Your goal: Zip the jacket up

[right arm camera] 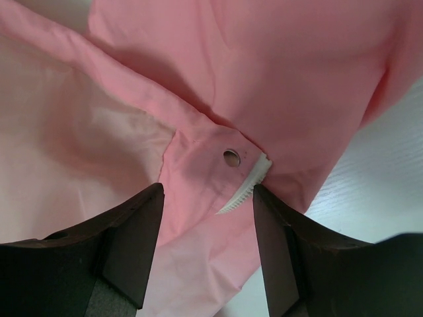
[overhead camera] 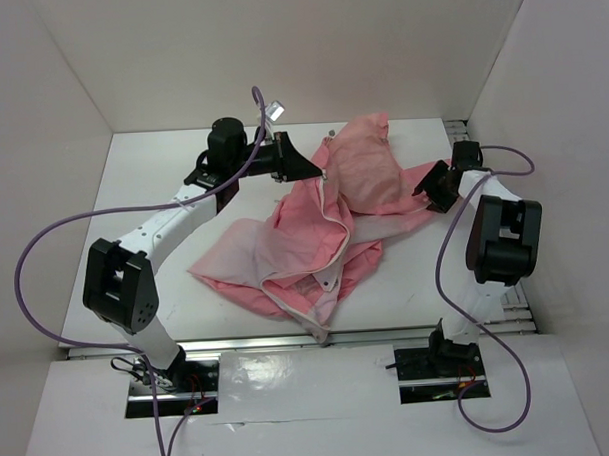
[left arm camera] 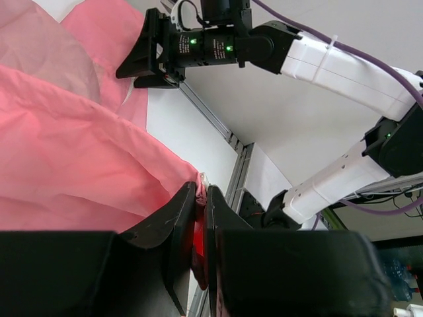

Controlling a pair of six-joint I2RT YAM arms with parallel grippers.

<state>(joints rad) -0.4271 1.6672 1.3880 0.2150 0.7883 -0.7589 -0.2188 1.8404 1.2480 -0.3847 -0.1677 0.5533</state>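
Note:
The salmon-pink jacket (overhead camera: 358,181) lies crumpled on the white table, with paler lining (overhead camera: 247,252) spread to the left and its light zipper (overhead camera: 335,237) running down the middle. My left gripper (overhead camera: 317,169) is shut on a fold of the jacket's upper edge (left arm camera: 199,179). My right gripper (overhead camera: 426,189) is at the jacket's right edge. In the right wrist view its jaws stand open (right arm camera: 208,191) on either side of a flap of the jacket (right arm camera: 264,66), which has a metal eyelet (right arm camera: 231,157) and a short white toothed zipper end (right arm camera: 248,187). The jaws do not touch the fabric.
White walls (overhead camera: 69,86) close in the table on the left, back and right. An aluminium rail (overhead camera: 408,333) runs along the near edge. Purple cables (overhead camera: 35,247) loop off both arms. The right arm (left arm camera: 344,66) crosses the left wrist view.

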